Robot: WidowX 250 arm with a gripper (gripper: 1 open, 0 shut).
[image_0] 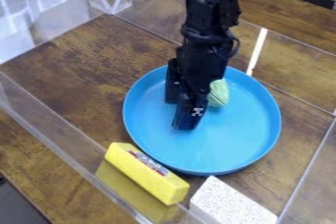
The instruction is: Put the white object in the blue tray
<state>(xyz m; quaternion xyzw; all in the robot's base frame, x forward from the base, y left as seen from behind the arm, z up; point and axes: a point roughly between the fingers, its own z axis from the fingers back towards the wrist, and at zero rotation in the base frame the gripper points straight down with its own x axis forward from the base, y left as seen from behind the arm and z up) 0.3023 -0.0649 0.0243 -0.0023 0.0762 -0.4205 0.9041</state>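
The blue tray is a wide round dish in the middle of the wooden table. My black gripper points straight down into it, fingertips low over the tray floor, jaws open with nothing between them. The white object, small and pale with a greenish tint, lies inside the tray just right of the gripper and behind it. The arm partly hides it, and I cannot tell whether a finger touches it.
A yellow block lies on the table in front of the tray. A white speckled block sits at the bottom edge. Clear plastic walls run along the left and front of the table.
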